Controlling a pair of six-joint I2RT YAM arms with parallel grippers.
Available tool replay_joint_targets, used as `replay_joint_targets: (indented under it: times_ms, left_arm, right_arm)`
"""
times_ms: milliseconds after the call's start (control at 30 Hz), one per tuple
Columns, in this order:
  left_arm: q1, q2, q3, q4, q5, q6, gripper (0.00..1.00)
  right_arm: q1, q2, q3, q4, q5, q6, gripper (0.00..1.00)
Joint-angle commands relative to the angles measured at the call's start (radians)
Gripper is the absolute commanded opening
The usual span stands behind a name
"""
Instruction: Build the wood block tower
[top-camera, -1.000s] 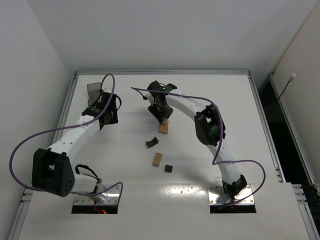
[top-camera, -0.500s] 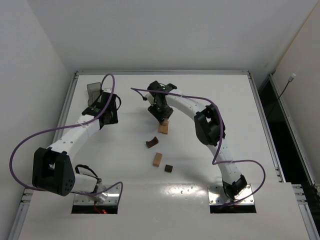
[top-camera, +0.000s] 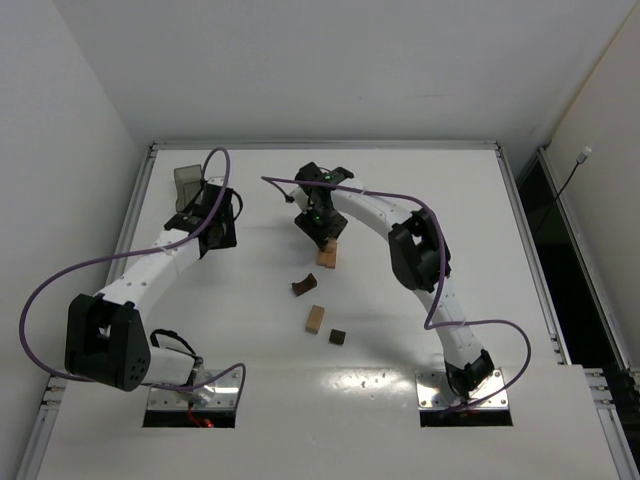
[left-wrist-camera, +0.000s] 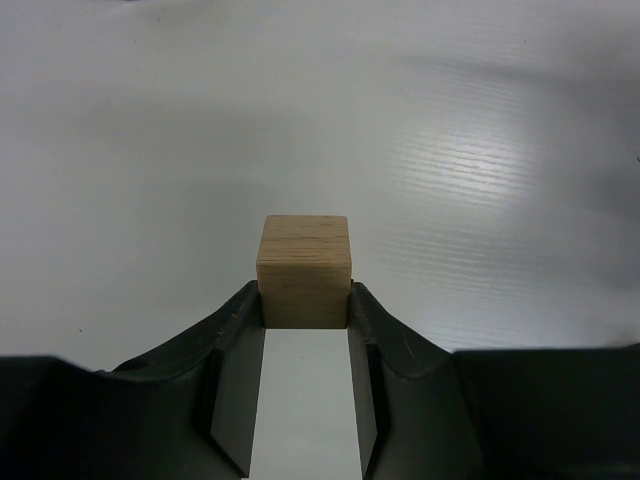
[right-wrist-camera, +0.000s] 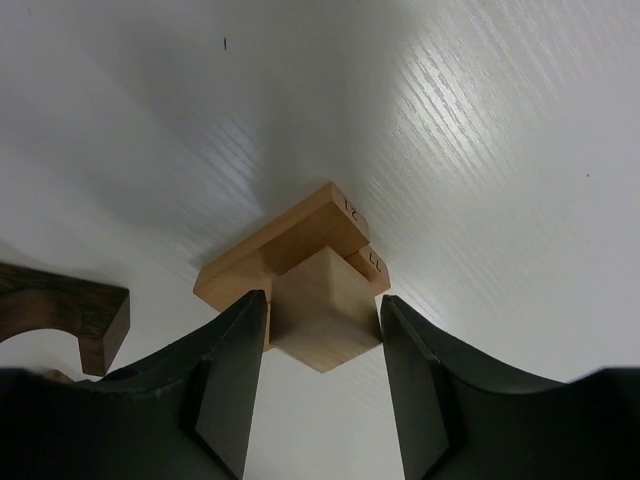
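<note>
Your left gripper is clamped on a cube, out at the table's far left. Your right gripper pinches a block over the two-bar tower mid-table, arch just beside.

Bright diffuse light streaks glare across the table; soft shadow fringes the wood block tower.

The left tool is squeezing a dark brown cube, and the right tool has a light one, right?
Not quite. The left tool is squeezing a light tan cube, not a dark brown one; the left wrist view shows it clearly. The right tool does have a light cube.
</note>
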Motion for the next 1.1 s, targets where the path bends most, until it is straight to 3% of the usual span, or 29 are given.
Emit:
replay_joint_targets:
  times_ms: [0, 133, 367, 467, 700, 833, 1067]
  left_arm:
    - [0.014, -0.005, 0.003, 0.028, 0.003, 0.001, 0.00]
    - [0.014, -0.005, 0.003, 0.028, 0.003, 0.001, 0.00]
    - [0.014, -0.015, 0.003, 0.028, 0.021, 0.001, 0.00]
    - [0.014, -0.044, -0.017, 0.028, 0.035, 0.001, 0.00]
    - [-0.007, -0.150, -0.092, 0.037, 0.169, 0.001, 0.00]
    - [-0.047, -0.145, -0.092, 0.037, 0.321, -0.024, 0.00]
    - [-0.188, 0.008, 0.045, -0.038, 0.403, -0.083, 0.00]
  right_arm:
    - [0.007, 0.014, 0.014, -0.003, -0.014, -0.018, 0.47]
    - [0.007, 0.014, 0.014, -0.003, -0.014, -0.018, 0.60]
    - [-0.005, -0.032, 0.032, 0.025, -0.014, -0.008, 0.65]
    - [-0.005, -0.124, 0.045, 0.057, -0.014, 0.014, 0.65]
    - [-0.044, -0.394, 0.066, 0.186, 0.186, 0.066, 0.67]
    - [-0.123, -0.520, -0.053, 0.233, 0.343, 0.057, 0.69]
    - [-0.368, -0.669, -0.378, 0.197, 0.280, 0.158, 0.69]
